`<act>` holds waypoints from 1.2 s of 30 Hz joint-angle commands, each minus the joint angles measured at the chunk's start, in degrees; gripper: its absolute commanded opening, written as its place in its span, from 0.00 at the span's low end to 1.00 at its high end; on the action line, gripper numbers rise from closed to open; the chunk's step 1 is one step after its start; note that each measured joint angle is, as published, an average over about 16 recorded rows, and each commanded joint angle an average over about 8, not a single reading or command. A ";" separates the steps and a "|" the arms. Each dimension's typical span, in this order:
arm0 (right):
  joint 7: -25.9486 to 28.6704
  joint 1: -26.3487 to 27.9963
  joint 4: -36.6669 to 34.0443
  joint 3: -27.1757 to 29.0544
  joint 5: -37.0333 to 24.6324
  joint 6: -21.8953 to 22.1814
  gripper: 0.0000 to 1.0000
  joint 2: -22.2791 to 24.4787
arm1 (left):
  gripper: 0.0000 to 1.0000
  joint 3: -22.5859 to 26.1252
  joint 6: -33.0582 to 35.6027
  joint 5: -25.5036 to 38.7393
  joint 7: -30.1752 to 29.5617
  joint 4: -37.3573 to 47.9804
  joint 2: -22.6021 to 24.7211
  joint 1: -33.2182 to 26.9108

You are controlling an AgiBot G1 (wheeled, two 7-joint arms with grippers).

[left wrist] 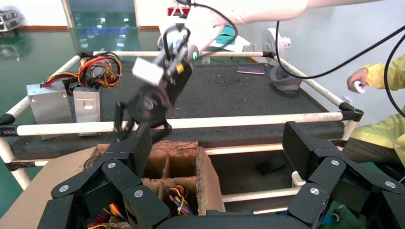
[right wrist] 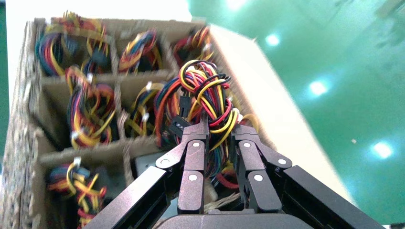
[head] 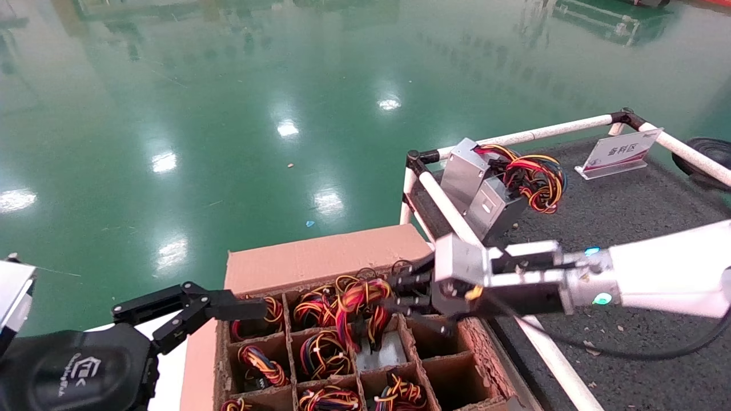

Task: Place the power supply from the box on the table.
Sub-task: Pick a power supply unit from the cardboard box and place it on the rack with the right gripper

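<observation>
The box [head: 320, 258] stands below me, its cardboard grid cells holding coiled wire bundles. My right gripper [head: 400, 292] reaches in over the box's right side and is shut on the red, orange and yellow wires [right wrist: 205, 90] of a power supply. In the right wrist view the right gripper [right wrist: 219, 130] has the wires pinched between its fingers. The power supply's silver body [head: 380, 349] sits low in a middle cell under the bundle. My left gripper [head: 225, 310] hangs open at the box's left edge, holding nothing. The table [head: 628, 200] lies to the right.
Two silver power supplies [head: 465, 171] [head: 494, 208] stand at the table's near-left corner behind the white rail [head: 451, 214]. A white sign [head: 619, 151] stands at the table's far side. A person in yellow [left wrist: 382, 119] shows beyond the table in the left wrist view. Green floor surrounds everything.
</observation>
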 commanded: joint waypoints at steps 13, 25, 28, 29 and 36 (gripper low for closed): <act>9.50 6.69 4.94 5.53 8.69 -2.51 0.00 6.56 | 1.00 0.01 0.00 -0.01 0.00 0.00 0.00 0.00; 23.92 7.89 16.10 7.90 19.57 -2.43 0.00 16.35 | 1.00 0.01 -0.01 -0.01 0.01 0.00 -0.01 0.00; 26.58 7.74 18.38 7.77 21.79 -2.29 0.00 19.46 | 1.00 0.02 -0.01 -0.01 0.01 0.00 -0.01 0.00; 27.34 7.72 18.94 7.71 22.44 -2.24 0.00 20.49 | 1.00 0.02 -0.01 -0.01 0.01 0.00 -0.01 0.00; 31.27 7.98 20.48 7.05 25.83 -1.94 0.00 27.58 | 1.00 0.02 -0.01 -0.01 0.01 0.00 -0.01 -0.01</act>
